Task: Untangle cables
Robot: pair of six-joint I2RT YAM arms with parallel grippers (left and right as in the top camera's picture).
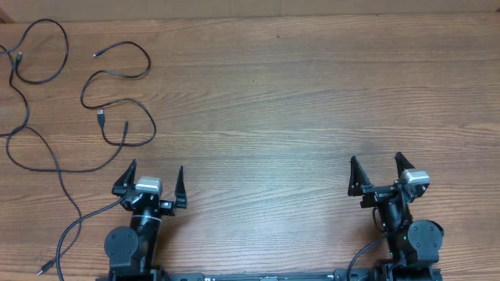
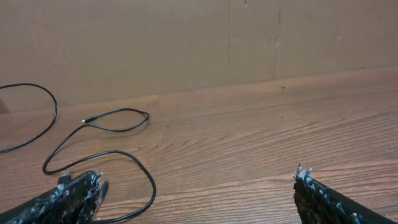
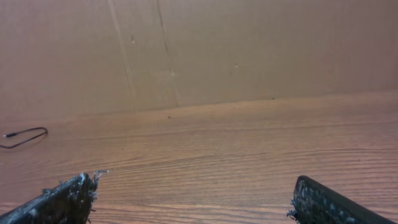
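Separate thin black cables lie spread on the wooden table at the left. A short wavy cable [image 1: 117,78] with small plugs lies just ahead of my left gripper [image 1: 153,181]; it also shows in the left wrist view [image 2: 118,127]. A long cable [image 1: 35,148] loops from the far left corner down to the front edge. My left gripper [image 2: 196,180] is open and empty, one fingertip beside a loop of the short cable. My right gripper [image 1: 379,173] is open and empty over bare wood at the right. In the right wrist view [image 3: 193,186] a cable end [image 3: 22,137] shows far left.
A brown cardboard wall [image 2: 186,43] stands along the table's far edge. The arm bases [image 1: 133,246] sit at the front edge, with thicker black arm cables [image 1: 363,257] beside them.
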